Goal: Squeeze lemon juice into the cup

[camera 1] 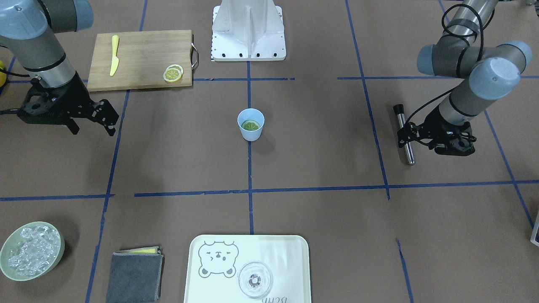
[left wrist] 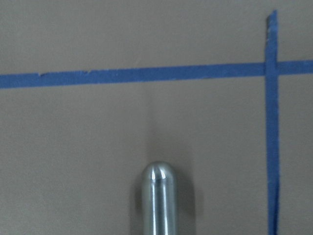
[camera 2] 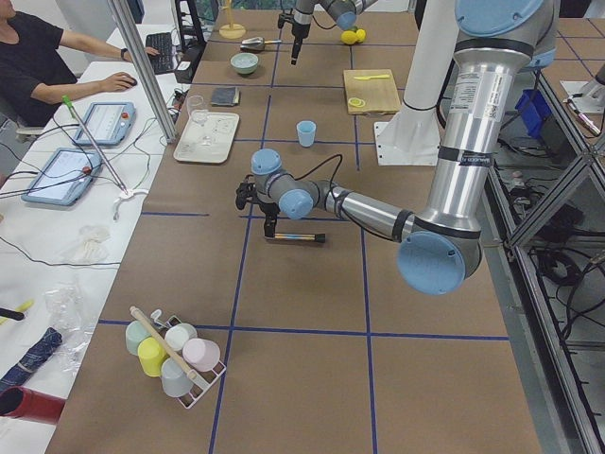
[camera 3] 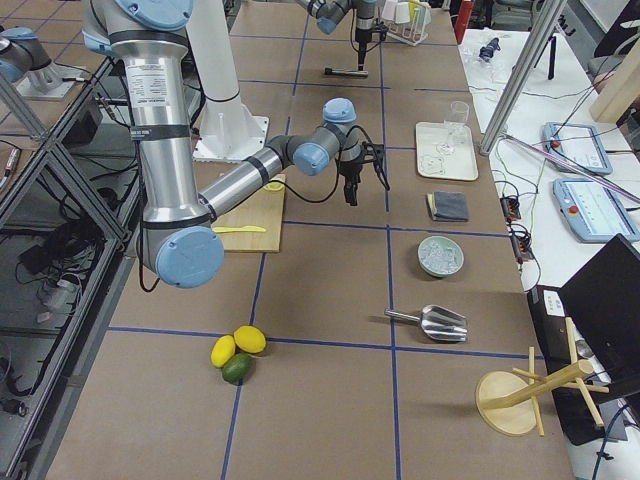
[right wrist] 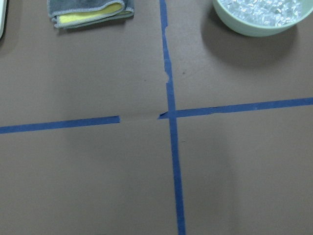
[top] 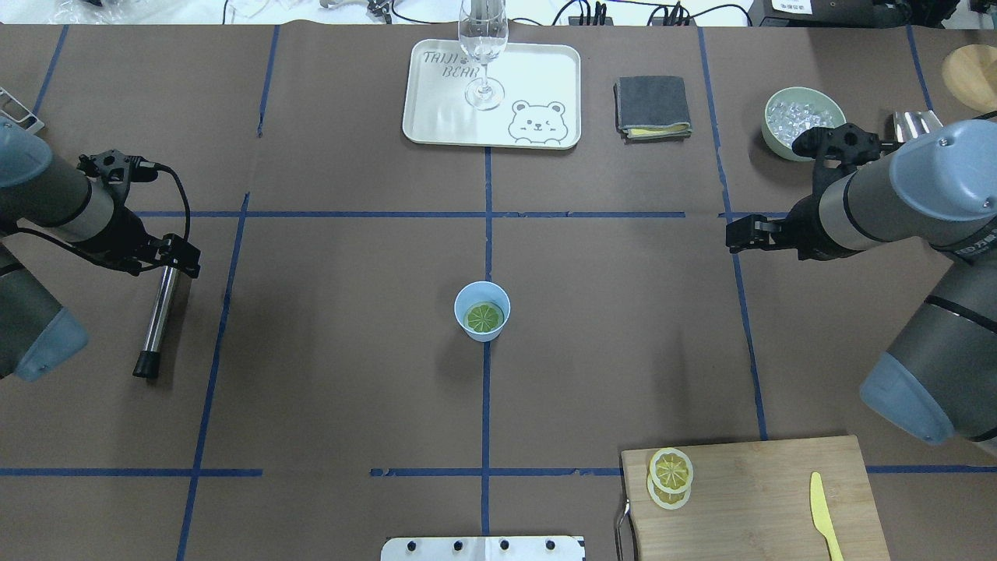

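At the middle of the overhead view: the cup (top: 482, 330) stands upright on a blue tape line, with the lemon (top: 483, 316) lying flat on its bottom.
Left gripper (top: 177, 263): at the left edge of the overhead view, low over the table at the rounded steel end of a metal rod (top: 160, 312) that lies flat. Its fingers are above the rod. I cannot tell whether they clamp it or only straddle it.
Right gripper (camera 1: 93, 131): on the left side of the front-facing view, above bare table. Its fingers are spread apart and hold nothing.
Lemon relative to the fingers: well apart from both pairs. The cup sits between the two grippers, and neither is over it.
Step in hand: with the slice already in the cup, this is probably the taking up of the rod to press the slice.
Doing it well: grip the rod firmly near its end and lift it clear before swinging it inward. Bring it upright over the cup's mouth, then come straight down on the middle of the slice.
What to watch: the cup is light and nothing holds it, so an off-centre or slanted push could tip or slide it. The free right gripper could steady its wall.
Spare slices (top: 670, 477): in the lower right of the overhead view, stacked on the wooden board (top: 748, 506), well apart from the yellow knife (top: 822, 506).
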Available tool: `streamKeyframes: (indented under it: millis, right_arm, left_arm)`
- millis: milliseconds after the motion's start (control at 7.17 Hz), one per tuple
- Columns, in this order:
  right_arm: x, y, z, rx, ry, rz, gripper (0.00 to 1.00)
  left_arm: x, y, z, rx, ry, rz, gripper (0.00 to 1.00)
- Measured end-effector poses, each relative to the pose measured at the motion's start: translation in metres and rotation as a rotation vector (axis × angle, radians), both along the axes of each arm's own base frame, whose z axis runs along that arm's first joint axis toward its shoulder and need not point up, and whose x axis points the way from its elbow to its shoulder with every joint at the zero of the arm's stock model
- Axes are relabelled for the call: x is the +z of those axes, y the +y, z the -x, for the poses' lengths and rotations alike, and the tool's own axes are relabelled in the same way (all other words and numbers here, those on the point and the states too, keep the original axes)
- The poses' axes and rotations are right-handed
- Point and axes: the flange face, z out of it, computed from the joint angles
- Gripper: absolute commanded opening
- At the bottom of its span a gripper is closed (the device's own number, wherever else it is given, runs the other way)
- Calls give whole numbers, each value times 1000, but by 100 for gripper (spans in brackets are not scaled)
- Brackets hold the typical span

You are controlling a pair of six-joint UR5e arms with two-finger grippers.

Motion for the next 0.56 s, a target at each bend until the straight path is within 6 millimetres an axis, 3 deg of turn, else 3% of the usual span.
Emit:
streamKeyframes:
  millis: [279, 418, 558]
  right_arm:
    - [41, -30, -62, -75, 26, -19, 100]
    - [72, -48, -105, -109, 37, -25, 100]
    - [110, -65, -152, -145, 42, -29, 100]
  left_arm:
    - [-11, -23, 88, -16, -18, -103, 100]
    - [-3, -27, 136, -23, -7, -124, 100]
    - [17, -22, 184, -31, -6, -137, 100]
